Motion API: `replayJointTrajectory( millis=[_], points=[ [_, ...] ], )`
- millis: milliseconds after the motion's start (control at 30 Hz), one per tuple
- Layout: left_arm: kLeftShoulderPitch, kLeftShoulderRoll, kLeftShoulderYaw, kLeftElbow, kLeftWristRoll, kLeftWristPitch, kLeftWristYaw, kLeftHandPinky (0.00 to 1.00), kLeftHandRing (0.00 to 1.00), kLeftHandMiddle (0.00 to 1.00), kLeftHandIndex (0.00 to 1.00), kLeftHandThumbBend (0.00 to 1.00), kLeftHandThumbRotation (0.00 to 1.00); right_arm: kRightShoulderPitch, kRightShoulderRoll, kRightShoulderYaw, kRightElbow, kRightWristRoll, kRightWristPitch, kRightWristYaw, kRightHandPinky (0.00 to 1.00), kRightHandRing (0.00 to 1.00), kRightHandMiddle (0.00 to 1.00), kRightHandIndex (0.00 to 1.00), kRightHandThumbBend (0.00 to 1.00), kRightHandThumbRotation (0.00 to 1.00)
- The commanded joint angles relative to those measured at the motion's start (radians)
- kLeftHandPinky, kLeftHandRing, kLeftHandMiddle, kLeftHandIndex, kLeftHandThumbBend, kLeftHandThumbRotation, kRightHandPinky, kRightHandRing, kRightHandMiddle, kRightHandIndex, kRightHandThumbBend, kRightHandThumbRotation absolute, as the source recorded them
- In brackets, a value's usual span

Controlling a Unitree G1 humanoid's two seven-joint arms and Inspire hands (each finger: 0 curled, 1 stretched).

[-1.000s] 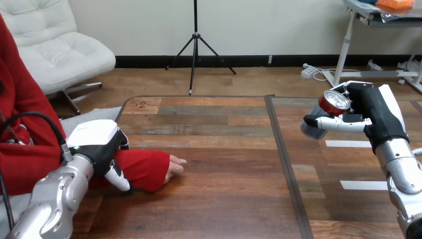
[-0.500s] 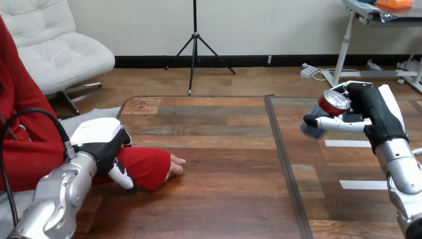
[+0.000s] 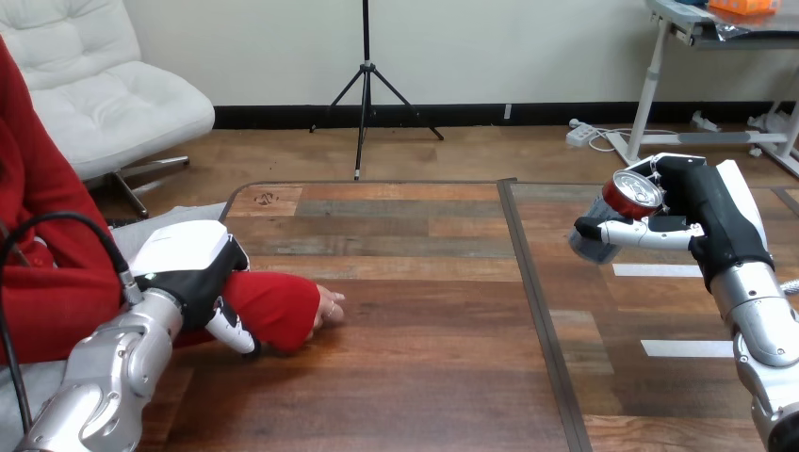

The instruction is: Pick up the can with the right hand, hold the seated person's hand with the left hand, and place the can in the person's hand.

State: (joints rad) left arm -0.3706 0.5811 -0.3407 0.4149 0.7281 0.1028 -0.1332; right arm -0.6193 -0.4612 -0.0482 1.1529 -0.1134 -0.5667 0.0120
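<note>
Edging forward along the person's forearm over the past second, the robot's left hand (image 3: 193, 273) now lies a little nearer the wrist, while the person's hand (image 3: 328, 307) has drawn slightly back across the table (image 3: 415, 377). The right hand (image 3: 702, 217) and its load have not moved in that time.

At the view's left, the left hand rests on top of the red sleeve (image 3: 283, 306), palm down, its fingers (image 3: 236, 331) curled over the near side of the sleeve just behind the cuff. The grip is on the person's forearm rather than on the hand itself. The person's hand sticks out beyond the cuff, lying low on the wood with its fingers loosely bent and nothing in it.

At the view's right, the right hand holds the can (image 3: 631, 193) up clear of the tabletop. The can is tipped so that its red top faces up and towards the camera, with its grey body slanting down to the left. Fingers wrap its far side and the thumb (image 3: 641, 232) crosses in front of it, so the hand is closed firmly round the can.

The can hangs over the table's right section, beyond the dark seam (image 3: 532, 301), well apart from the person's hand. Two white strips (image 3: 660, 270) lie on the wood below the right arm.
</note>
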Motion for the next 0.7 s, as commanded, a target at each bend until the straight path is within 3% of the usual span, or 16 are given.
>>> replayJointTrajectory(
  millis=[0, 667],
  points=[
    [-0.032, -0.004, 0.02, -0.003, -0.013, -0.015, 0.023, 0.12, 0.18, 0.26, 0.29, 0.76, 0.0, -0.053, 0.009, -0.019, -0.043, 0.013, -0.022, -0.017, 0.27, 0.32, 0.39, 0.44, 0.87, 0.0],
    [-0.029, -0.005, 0.02, 0.014, -0.012, -0.027, 0.084, 0.17, 0.23, 0.32, 0.34, 0.69, 0.0, -0.051, 0.01, -0.024, -0.04, 0.018, -0.028, -0.014, 0.29, 0.33, 0.39, 0.43, 0.87, 0.0]
  ],
)
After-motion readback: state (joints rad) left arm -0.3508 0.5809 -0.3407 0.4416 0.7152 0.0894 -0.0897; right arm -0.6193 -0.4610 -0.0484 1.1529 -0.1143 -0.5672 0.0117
